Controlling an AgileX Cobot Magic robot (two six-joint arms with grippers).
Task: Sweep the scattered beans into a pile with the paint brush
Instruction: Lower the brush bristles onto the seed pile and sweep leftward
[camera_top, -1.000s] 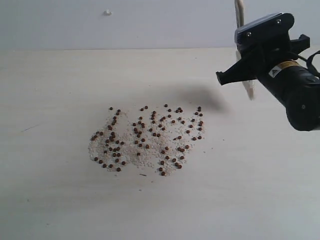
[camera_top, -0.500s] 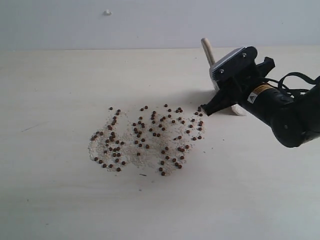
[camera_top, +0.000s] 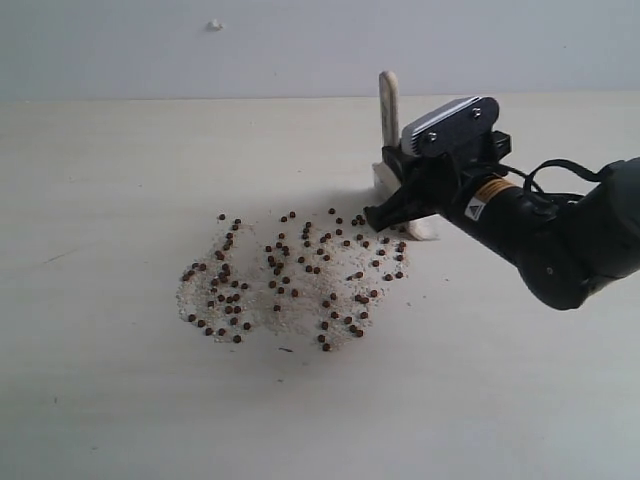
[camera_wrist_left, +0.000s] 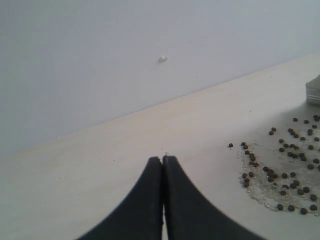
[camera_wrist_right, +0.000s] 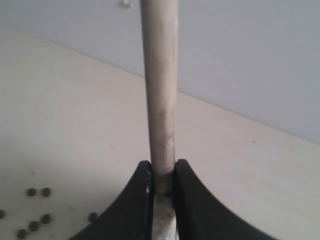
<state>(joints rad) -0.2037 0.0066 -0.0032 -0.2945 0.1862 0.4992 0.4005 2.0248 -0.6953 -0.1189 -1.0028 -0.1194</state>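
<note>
The beans (camera_top: 295, 280) lie scattered in a broad, loose patch on the middle of the visible part of the pale wooden table (camera_top: 100, 400), mingled with a thin layer of whitish grains (camera_top: 262, 312) and well apart from the table's far edge. The right gripper (camera_top: 385, 215) reaches in from the table's right side and hangs low at the patch's far-right fringe, its black jaws clamped narrowly on the paint brush (camera_top: 389, 105). The brush's pale handle (camera_top: 389, 88) rises almost upright above the gripper, toward the far edge. Its white bristles (camera_top: 422, 230) point down to the tabletop just beside the nearest beans; whether they press on the surface cannot be told. In the right wrist view the handle (camera_wrist_right: 160, 100) runs straight up out of the right gripper (camera_wrist_right: 162, 172), pinched between the two fingers, with a few beans (camera_wrist_right: 37, 192) on the table to one side. The left wrist view shows the left gripper (camera_wrist_left: 163, 160) with its jaws pressed together and nothing between them, above bare tabletop near the patch's left side. Part of the beans (camera_wrist_left: 280, 170) shows in that view, and so does part of the brush's whitish bristle head at the picture's border. A plain grey wall (camera_top: 300, 45) stands behind the far edge, with a small white speck (camera_top: 214, 25) on it.
</note>
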